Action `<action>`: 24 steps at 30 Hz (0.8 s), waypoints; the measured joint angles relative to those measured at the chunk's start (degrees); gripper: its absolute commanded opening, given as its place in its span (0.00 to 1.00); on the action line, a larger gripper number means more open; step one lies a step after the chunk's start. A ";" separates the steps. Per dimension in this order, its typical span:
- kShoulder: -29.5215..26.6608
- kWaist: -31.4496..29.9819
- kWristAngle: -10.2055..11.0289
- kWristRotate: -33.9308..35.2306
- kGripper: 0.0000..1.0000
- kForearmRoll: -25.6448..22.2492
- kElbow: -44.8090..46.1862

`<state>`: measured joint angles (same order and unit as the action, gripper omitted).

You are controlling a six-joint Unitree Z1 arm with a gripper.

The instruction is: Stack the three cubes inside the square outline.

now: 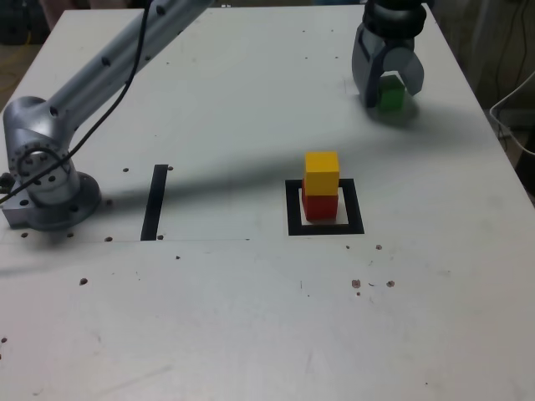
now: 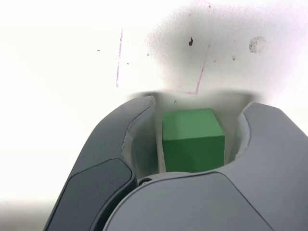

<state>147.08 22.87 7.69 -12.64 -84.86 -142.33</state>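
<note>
The green cube (image 1: 390, 92) (image 2: 192, 139) rests on the white table at the exterior view's far right. My gripper (image 1: 389, 101) (image 2: 199, 105) is lowered over it with one jaw on each side. One pad (image 2: 159, 139) lies against the cube; on the other side a thin pale sliver shows, so whether the grip is firm is unclear. Nearer the middle, the yellow cube (image 1: 322, 172) sits on the red cube (image 1: 319, 206) inside the square outline (image 1: 292, 209).
A straight black strip (image 1: 155, 202) lies on the table at the exterior view's left. The arm's base (image 1: 42, 180) stands at the left edge, and its link reaches across the back. A faint purple pen mark (image 2: 199, 79) is drawn on the table ahead of the gripper.
</note>
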 measured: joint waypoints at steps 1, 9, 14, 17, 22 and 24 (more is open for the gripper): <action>-0.06 0.00 -0.11 0.00 0.26 0.00 0.04; -0.41 0.00 -0.25 -0.32 0.08 0.22 0.31; -1.57 0.00 -0.28 -0.50 0.08 0.01 0.80; -2.81 0.00 -0.59 -0.78 0.08 -0.35 1.64; -6.57 -0.44 -0.99 -1.29 0.08 -1.43 4.64; -9.13 -1.06 -1.00 -1.42 0.08 -2.06 6.74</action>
<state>137.95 21.81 6.69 -14.05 -86.92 -135.59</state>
